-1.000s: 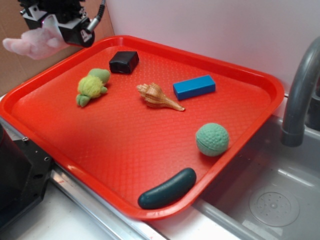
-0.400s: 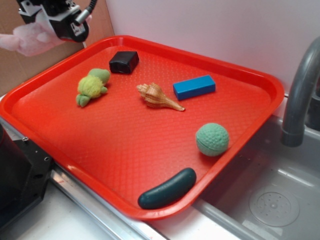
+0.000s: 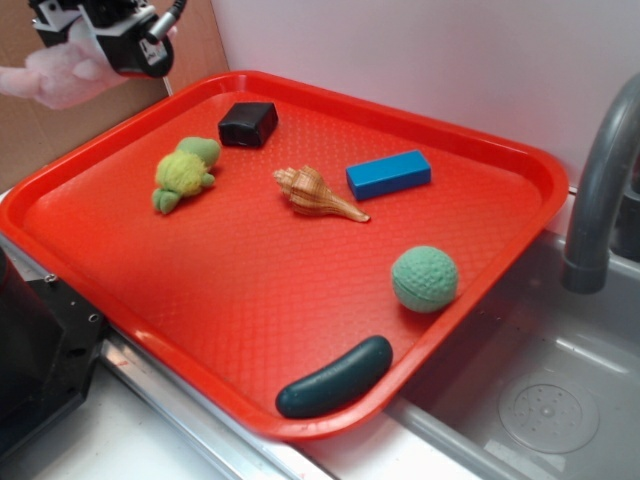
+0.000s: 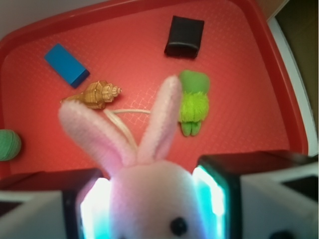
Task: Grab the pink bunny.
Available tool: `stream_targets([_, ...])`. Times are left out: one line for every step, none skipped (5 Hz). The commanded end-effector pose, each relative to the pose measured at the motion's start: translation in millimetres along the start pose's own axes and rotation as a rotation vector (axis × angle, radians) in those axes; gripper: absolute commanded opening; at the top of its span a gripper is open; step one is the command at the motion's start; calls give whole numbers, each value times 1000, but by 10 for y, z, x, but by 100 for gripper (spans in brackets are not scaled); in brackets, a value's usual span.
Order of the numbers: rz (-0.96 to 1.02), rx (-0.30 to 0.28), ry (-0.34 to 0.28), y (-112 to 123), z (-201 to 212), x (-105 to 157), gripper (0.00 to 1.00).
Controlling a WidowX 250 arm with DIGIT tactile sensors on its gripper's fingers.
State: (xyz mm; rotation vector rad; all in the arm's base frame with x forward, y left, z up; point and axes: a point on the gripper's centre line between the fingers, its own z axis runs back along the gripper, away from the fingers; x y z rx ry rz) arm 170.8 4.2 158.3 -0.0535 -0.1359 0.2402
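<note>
pincer (image 3: pixel 88 45): clamped on the pink bunny (image 3: pixel 62 78) — held up in the air at the far-left corner, outside and above the red tray (image 3: pixel 250 300)
pink bunny: wrist view shows its head squeezed between the two pads (image 4: pixel 214 191), both ears (image 4: pixel 159 119) sticking up toward the tray (one black eye visible)
bunny vs tray: not touching the tray in either view; exterior view has it over the brown board behind the tray's left rim
red tray: sits on the table beside the sink (image 3: pixel 540 400), tilted view, textured floor
green plush turtle (image 3: pixel 183 172): on the tray's left side, near the black box (image 3: pixel 248 124) — apart from it
seashell (image 3: pixel 318 194): roughly mid-tray, just beside the blue block (image 3: pixel 388 174), not touching
green ball (image 3: pixel 424 279): right side of tray, near the rim
dark green cucumber-shaped piece (image 3: pixel 334 377): lying along the tray's near rim
faucet (image 3: pixel 598 190): grey, right edge, over the sink
wrist view layout: black box (image 4: pixel 185 36) top, turtle (image 4: pixel 193 102) just right of the right ear, shell (image 4: pixel 97 94) behind the left ear, blue block (image 4: pixel 66 63) upper left, ball (image 4: pixel 9 144) cut off at left edge
</note>
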Motion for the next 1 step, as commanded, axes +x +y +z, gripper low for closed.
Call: stream_targets([61, 8, -6, 250, -6, 45, 0])
